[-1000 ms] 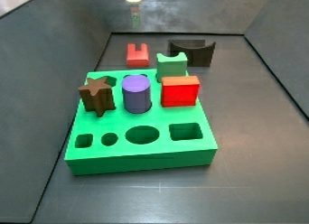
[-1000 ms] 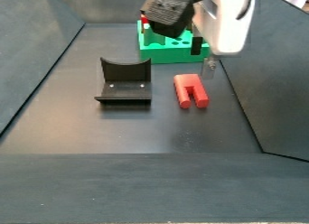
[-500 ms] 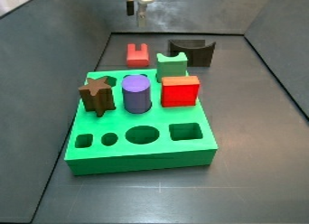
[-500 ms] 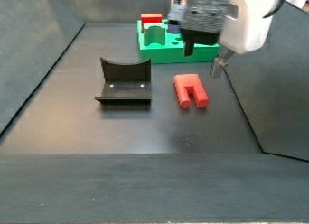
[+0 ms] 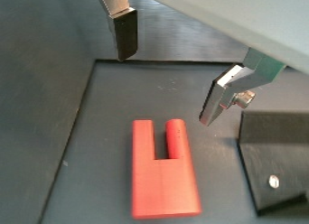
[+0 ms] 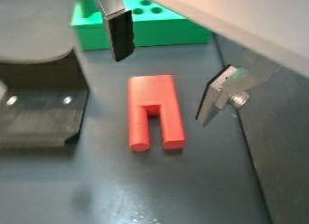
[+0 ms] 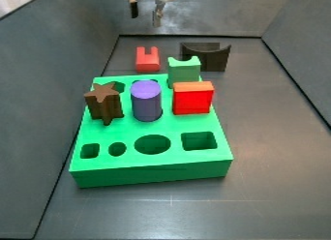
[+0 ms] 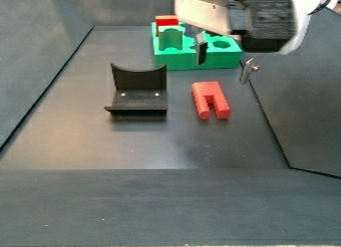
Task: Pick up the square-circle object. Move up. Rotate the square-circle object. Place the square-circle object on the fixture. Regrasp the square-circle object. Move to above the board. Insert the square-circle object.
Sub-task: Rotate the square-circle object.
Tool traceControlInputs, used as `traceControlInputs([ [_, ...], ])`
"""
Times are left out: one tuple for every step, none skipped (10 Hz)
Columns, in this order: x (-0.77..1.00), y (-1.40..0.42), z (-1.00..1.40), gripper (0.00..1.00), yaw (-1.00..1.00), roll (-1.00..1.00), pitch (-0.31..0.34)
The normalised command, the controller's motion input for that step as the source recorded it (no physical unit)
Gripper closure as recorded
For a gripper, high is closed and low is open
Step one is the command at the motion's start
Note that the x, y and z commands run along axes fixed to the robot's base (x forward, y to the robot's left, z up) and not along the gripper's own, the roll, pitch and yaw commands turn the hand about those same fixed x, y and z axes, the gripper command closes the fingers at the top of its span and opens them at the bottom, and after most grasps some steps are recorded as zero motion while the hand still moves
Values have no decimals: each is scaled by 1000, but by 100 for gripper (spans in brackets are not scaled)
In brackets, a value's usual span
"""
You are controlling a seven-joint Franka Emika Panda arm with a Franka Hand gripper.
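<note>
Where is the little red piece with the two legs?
The square-circle object lies flat on the dark floor, beside the fixture and near the board. In both wrist views it sits below the open gripper, not held.

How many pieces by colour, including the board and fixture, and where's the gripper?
Red: 2 – square-circle object flat on the floor, cube on the board
Green: 2 – board, notched block
Purple: 1 – cylinder
Brown: 1 – star piece
Dark: 1 – fixture
Total: 7
Gripper: open, above the square-circle object, holding nothing.
</note>
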Motion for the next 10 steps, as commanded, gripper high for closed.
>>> traceControlInputs([
  [31,3,-26,0,1000,4,-14],
  [31,3,-26,0,1000,4,-15],
  [31,3,-26,0,1000,5,-17],
  [31,3,-26,0,1000,6,-20],
  [31,3,-26,0,1000,7,-23],
  [31,3,-26,0,1000,7,-25],
  [31,3,-26,0,1000,10,-34],
  [30,3,-26,0,1000,11,-39],
  [30,3,-27,0,716,12,-41],
  [29,2,-27,0,427,12,-41],
])
